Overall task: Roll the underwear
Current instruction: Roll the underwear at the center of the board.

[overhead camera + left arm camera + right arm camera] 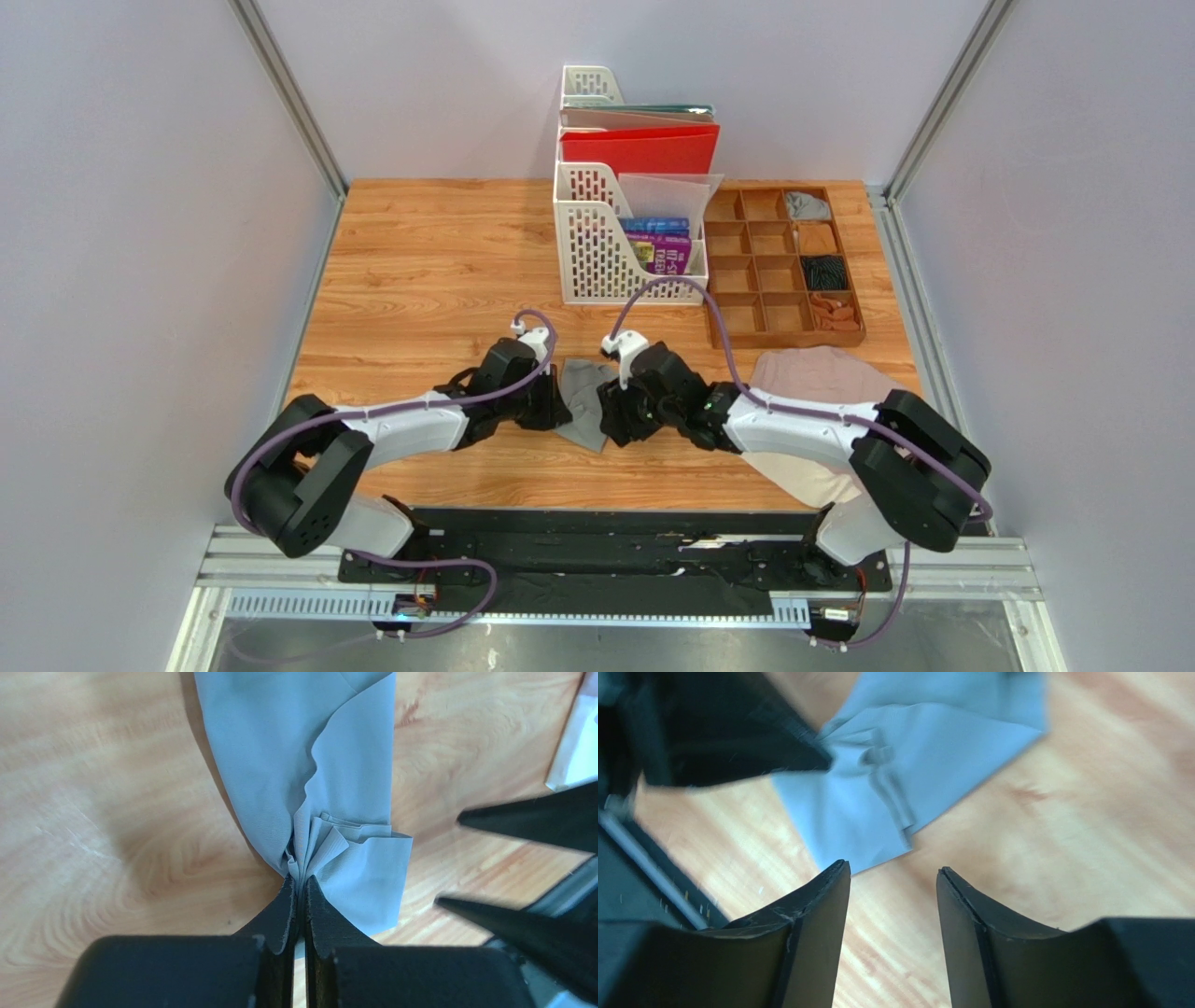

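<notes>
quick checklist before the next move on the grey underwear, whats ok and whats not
1. Grip: left claw shut on the grey underwear: ok.
2. Free hand: right claw open, holding nothing: ok.
3. Cloth flat for rolling: not ok, puckered at the pinch.
4. Roll begun: not ok, no rolled part shows.
5. Other garment out of the way: ok, beige underwear lies off right, partly under the right arm.
</notes>
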{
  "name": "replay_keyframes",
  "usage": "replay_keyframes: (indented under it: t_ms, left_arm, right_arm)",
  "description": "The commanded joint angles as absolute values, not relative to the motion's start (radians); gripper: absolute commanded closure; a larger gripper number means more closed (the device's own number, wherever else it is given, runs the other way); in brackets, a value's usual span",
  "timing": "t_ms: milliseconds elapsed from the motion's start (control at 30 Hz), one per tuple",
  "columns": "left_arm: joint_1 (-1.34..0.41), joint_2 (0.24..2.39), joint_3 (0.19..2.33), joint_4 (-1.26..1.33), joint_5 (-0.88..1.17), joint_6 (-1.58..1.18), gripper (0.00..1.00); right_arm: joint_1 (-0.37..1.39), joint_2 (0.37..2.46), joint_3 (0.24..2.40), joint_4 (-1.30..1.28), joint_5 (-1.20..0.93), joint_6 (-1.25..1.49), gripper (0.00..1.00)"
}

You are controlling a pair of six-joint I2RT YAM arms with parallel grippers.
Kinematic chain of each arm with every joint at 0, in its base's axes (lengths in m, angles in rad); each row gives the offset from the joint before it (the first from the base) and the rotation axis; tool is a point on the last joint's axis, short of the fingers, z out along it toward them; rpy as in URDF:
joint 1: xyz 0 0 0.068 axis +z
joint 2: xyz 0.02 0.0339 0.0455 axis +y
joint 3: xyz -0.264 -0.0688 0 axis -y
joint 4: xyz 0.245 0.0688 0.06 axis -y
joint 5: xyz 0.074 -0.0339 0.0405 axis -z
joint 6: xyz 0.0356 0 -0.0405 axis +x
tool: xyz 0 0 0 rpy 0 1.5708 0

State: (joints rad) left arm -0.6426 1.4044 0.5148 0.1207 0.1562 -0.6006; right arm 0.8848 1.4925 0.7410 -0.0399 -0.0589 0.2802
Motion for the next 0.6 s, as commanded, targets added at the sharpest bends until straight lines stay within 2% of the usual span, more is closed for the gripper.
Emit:
replay_keyframes:
  t_ms: [0, 200, 400, 433, 567]
  left_arm:
    - [-0.627, 1.358, 0.523, 0.063, 0.252, -0.663, 1.0]
    - [-0.606, 1.325, 0.551, -0.072, 0.27, -0.702, 1.0]
    - [-0.571, 1.341, 0.552, -0.087, 0.365, -0.739, 1.0]
    - [-0.566, 1.344, 0.552, -0.089, 0.373, -0.742, 1.0]
    - [-0.549, 1.353, 0.552, -0.086, 0.416, -0.761, 1.0]
  right_arm:
    - [0.989, 1.427, 0.701, 0.126, -0.003, 0.195, 0.45]
    - [1.152, 1.405, 0.655, 0.199, 0.165, 0.141, 0.44]
    - [1.27, 1.454, 0.661, 0.236, 0.29, 0.095, 0.44]
    - [1.285, 1.457, 0.658, 0.245, 0.32, 0.089, 0.39]
    - [1.341, 1.517, 0.681, 0.241, 0.397, 0.063, 0.39]
